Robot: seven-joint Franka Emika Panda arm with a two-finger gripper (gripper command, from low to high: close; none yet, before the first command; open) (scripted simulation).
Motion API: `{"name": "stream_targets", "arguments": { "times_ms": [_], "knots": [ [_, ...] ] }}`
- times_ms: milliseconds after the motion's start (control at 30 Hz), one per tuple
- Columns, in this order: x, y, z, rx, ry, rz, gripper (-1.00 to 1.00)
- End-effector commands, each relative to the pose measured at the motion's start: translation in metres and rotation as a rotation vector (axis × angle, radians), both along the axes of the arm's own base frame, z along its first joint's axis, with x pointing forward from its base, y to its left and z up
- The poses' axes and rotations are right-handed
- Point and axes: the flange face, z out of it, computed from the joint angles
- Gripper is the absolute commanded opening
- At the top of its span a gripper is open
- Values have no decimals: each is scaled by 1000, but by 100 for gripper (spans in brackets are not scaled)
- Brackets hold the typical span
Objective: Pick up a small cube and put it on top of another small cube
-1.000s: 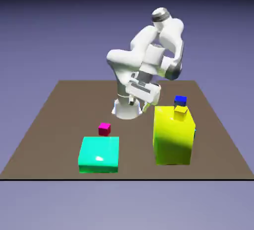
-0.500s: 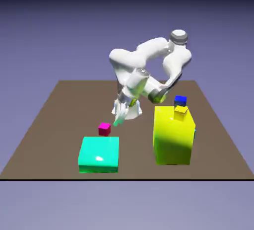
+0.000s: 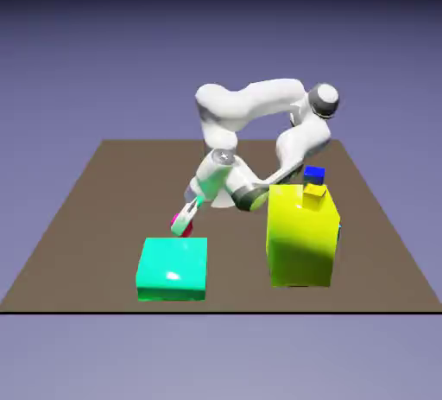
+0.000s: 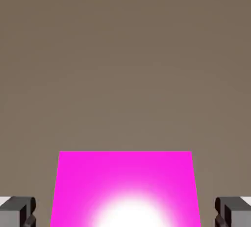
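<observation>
Swinging down from near its base, left of the big yellow block (image 3: 302, 238), the arm has folded low and brought its gripper (image 3: 183, 221) onto the small cube (image 3: 180, 219), which sits on the brown counter (image 3: 86, 217) just behind the teal slab (image 3: 173, 267), where it sat a second ago. The fingers stood wide apart earlier; whether they have yet shut on the cube cannot be told. In the hand view the two grey fingertips (image 4: 17, 211) flank the cube (image 4: 125, 189) at the bottom corners, each with a thin strip of counter showing between it and the magenta face, so contact is not visible there. In the exterior view the hand covers most of the cube and settles nothing either.

The hand slants in from the exterior view's right, probably so the fingers straddle two opposite faces without touching the slab just in front.

The cube is a vivid magenta-pink, flat-faced and sharp-edged, with a bright white glare low on the face nearest the hand camera. It looks square to the fingers, not skewed, which should make for an even grip. A small blue cube (image 3: 314, 174) and a small yellow cube (image 3: 314, 195) rest on top of the yellow block, well apart from the hand.
</observation>
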Motion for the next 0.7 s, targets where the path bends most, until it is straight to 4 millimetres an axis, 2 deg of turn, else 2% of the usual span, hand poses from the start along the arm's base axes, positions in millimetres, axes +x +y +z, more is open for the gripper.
{"name": "stream_targets", "arguments": {
  "times_ms": [0,200,333,500,567,667],
  "knots": [
    [2,3,8,-1,0,1,-100],
    [5,20,55,4,5,1,-100],
    [3,74,40,100,176,223,-100],
    [-12,136,31,168,386,501,-100],
    [-19,153,31,162,456,593,-100],
    [-16,177,39,97,475,752,-100]
  ]
}}
